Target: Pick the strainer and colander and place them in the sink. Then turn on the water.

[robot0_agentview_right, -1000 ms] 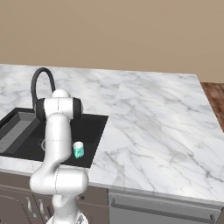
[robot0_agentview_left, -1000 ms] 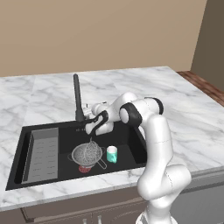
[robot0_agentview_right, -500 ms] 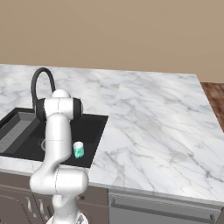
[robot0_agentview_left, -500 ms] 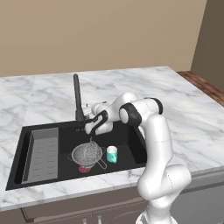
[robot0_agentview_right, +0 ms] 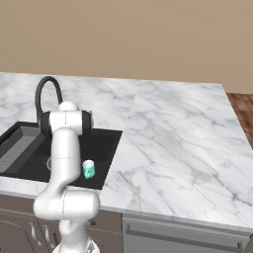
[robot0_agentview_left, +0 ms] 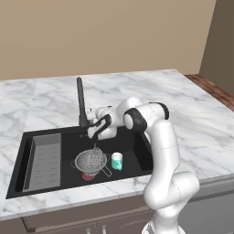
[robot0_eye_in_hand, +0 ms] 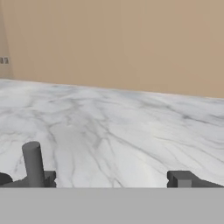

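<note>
From the left base view, the colander (robot0_agentview_left: 91,161) sits on the floor of the sink (robot0_agentview_left: 137,147), near its front wall, with the strainer (robot0_agentview_left: 96,151) seemingly nested in it, though that is hard to tell. A teal cup (robot0_agentview_left: 117,161) stands just beside them. The gripper (robot0_agentview_left: 94,129) hovers at the back edge, close to the foot of the faucet (robot0_agentview_left: 81,107), fingers spread wide and holding nothing. No water runs, so I judge that turning it on is the step in hand; the next move calls for reaching the faucet's lever.

The right base view shows the faucet's arch, which the left flattens into a post.

The hand view looks across the marble counter (robot0_eye_in_hand: 131,131), with a dark post (robot0_eye_in_hand: 33,164) near one fingertip (robot0_eye_in_hand: 46,178).
</note>
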